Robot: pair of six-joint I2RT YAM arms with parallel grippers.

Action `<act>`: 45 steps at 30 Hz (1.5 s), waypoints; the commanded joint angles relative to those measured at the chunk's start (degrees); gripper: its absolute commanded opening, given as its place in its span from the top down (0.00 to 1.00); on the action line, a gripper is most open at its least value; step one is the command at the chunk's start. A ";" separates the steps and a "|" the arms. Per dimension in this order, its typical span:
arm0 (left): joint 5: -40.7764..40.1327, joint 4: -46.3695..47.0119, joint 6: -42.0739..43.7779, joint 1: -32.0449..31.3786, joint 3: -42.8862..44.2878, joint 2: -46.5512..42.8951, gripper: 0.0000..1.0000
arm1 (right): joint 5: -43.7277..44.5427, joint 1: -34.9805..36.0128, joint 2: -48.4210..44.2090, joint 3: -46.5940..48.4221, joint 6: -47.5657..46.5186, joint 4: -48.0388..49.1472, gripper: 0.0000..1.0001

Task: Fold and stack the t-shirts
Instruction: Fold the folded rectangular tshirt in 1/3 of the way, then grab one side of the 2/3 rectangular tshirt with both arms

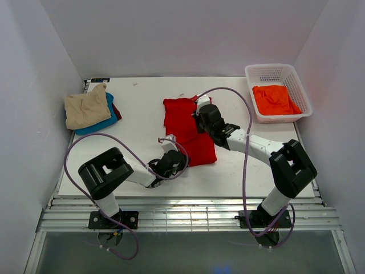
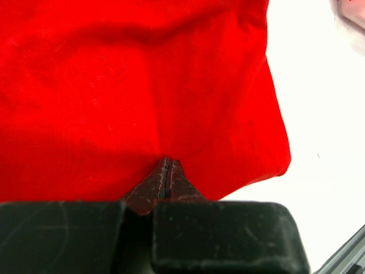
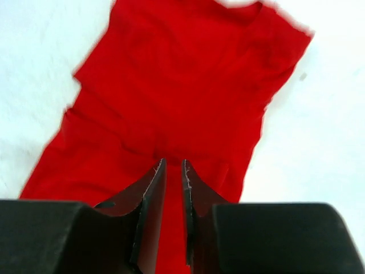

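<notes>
The left tool is clamped on the near hem of the bright red t-shirt. The right tool hangs over the shirt, its jaws slightly apart and holding nothing.

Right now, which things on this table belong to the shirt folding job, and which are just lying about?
Belong to the job: bright red cloth t-shirt, spread mid-table; orange cloth t-shirt, lying in the white plastic lattice basket; tan cloth t-shirt, teal blue cloth t-shirt and dark red cloth t-shirt, piled at far left.
Just lying about: that basket; the white table.
</notes>
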 commanded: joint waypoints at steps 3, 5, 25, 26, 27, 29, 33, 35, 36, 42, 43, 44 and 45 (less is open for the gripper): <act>1.40 -15.58 1.08 -2.29 -4.81 -0.58 1.00 | -4.99 1.14 0.62 -7.72 7.56 -2.50 0.73; 0.96 -16.20 0.82 -3.00 -5.51 -1.11 1.00 | -4.55 1.67 -0.26 -10.80 9.15 -2.68 0.64; -18.80 -38.24 3.90 -10.73 3.35 -15.52 0.49 | 10.91 14.24 -18.90 -26.28 26.20 -15.16 0.46; -21.17 -39.91 3.46 -10.73 3.53 -16.83 0.27 | 10.92 14.42 -18.98 -27.07 26.47 -15.25 0.43; -22.15 -43.24 2.15 -10.73 3.27 -19.20 0.20 | 11.18 14.42 -18.90 -27.43 26.99 -15.42 0.43; -23.03 -45.63 1.26 -10.65 1.79 -21.67 0.11 | 11.44 14.51 -18.81 -28.30 27.52 -15.51 0.40; -24.26 -49.33 -0.85 -10.56 -1.98 -28.61 0.02 | 10.83 14.60 -17.93 -30.23 28.67 -14.11 0.38; -24.88 -49.33 -1.03 -10.38 -3.93 -33.18 0.02 | 9.52 14.51 -17.76 -31.12 28.84 -11.74 0.38; -24.88 -48.38 -0.59 -10.21 -5.76 -34.50 0.02 | 8.99 14.60 -17.67 -31.56 29.02 -11.12 0.38; -22.25 -43.28 2.84 -8.71 -10.00 -39.52 0.02 | 7.40 14.60 -17.66 -31.47 29.46 -9.63 0.39; -21.81 -42.14 3.27 -8.63 -10.96 -39.44 0.02 | 6.97 14.60 -17.84 -31.65 29.46 -9.45 0.39; -20.59 -40.82 3.89 -8.19 -11.58 -39.26 0.02 | 6.87 14.68 -18.36 -31.82 29.55 -9.36 0.39; -19.70 -37.76 5.20 -8.01 -12.19 -39.17 0.02 | 6.79 14.68 -18.63 -31.91 29.55 -9.01 0.39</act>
